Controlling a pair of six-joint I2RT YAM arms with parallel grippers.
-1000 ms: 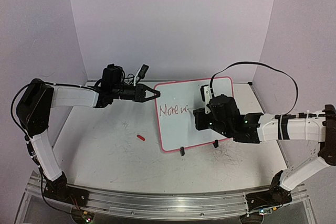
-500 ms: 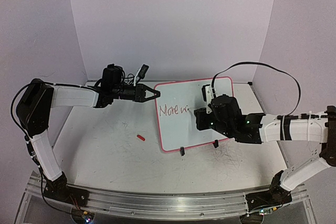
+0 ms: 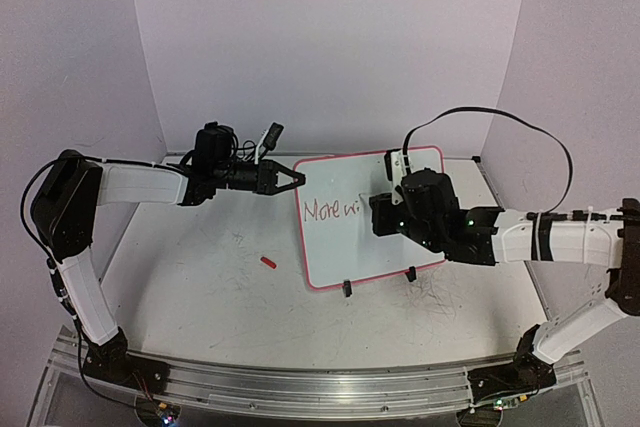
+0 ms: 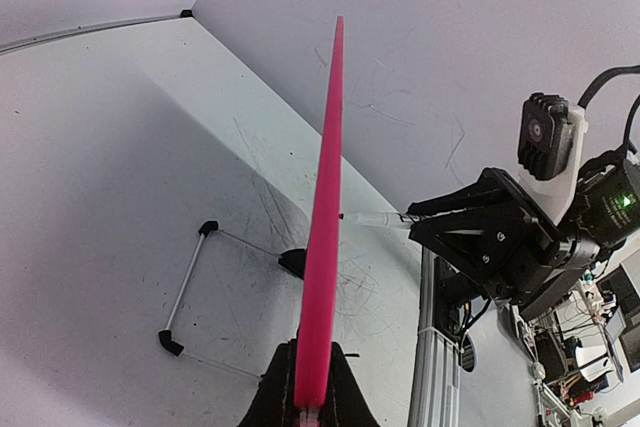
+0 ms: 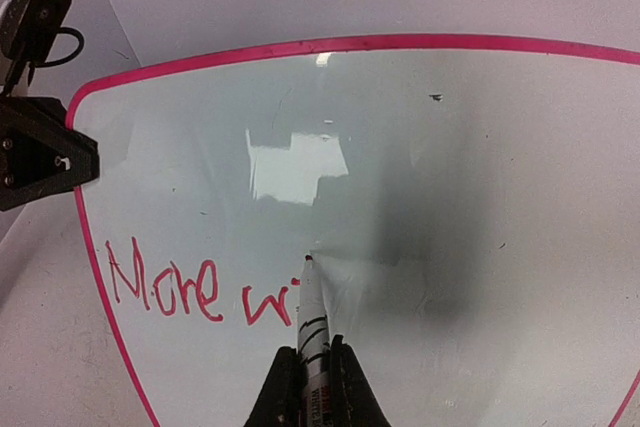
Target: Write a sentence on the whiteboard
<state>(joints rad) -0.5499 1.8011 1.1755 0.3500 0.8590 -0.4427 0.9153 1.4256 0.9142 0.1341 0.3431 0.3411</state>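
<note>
The whiteboard [image 3: 345, 252] stands tilted on black clip feet, pink-rimmed. My left gripper [image 3: 299, 178] is shut on its upper left edge; in the left wrist view the pink rim [image 4: 325, 197] runs edge-on out of the jaws [image 4: 311, 345]. The sentence [image 3: 330, 210] reads "More wi" in red [image 5: 165, 287]. My right gripper [image 3: 374, 215] [image 5: 314, 349] is shut on a white marker [image 5: 311, 312], whose red tip meets the board just above and right of the last letters. From the left wrist, the marker [image 4: 378, 218] touches the board's face.
A small red marker cap [image 3: 268, 262] lies on the table left of the board. The board's wire stand [image 4: 187, 289] rests behind it. Purple walls close in the back and sides. The right arm's black cable [image 3: 500, 122] arcs above the board.
My right gripper has shifted slightly up the board, carrying the marker tip above the end of the lettering. The left arm and the board have stayed put.
</note>
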